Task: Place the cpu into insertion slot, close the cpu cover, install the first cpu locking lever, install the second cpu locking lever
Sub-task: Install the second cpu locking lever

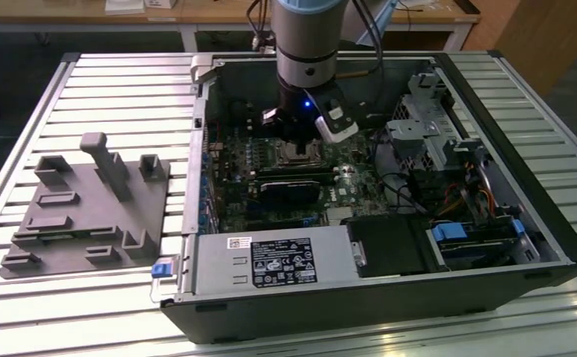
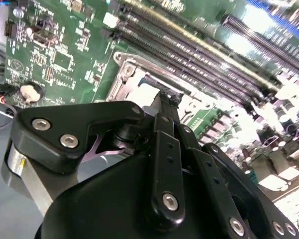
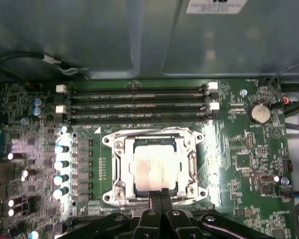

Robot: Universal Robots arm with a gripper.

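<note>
An open black computer case [image 1: 368, 297] lies on a slatted metal worktop [image 1: 120, 89], taking up the middle and right of the exterior view. At its lower edge sits a grey power supply [image 1: 268, 260] with a white label. A blue-tabbed drive bay [image 1: 462, 238] is at the lower right, beside what may be orange cables [image 1: 472, 199]. At the left rests a grey moulded fixture [image 1: 85, 212] with upright posts. In the first wrist view, long memory slots [image 3: 137, 104] cross the upper middle, and a round coin battery [image 3: 260, 112] sits at the upper right.
</note>
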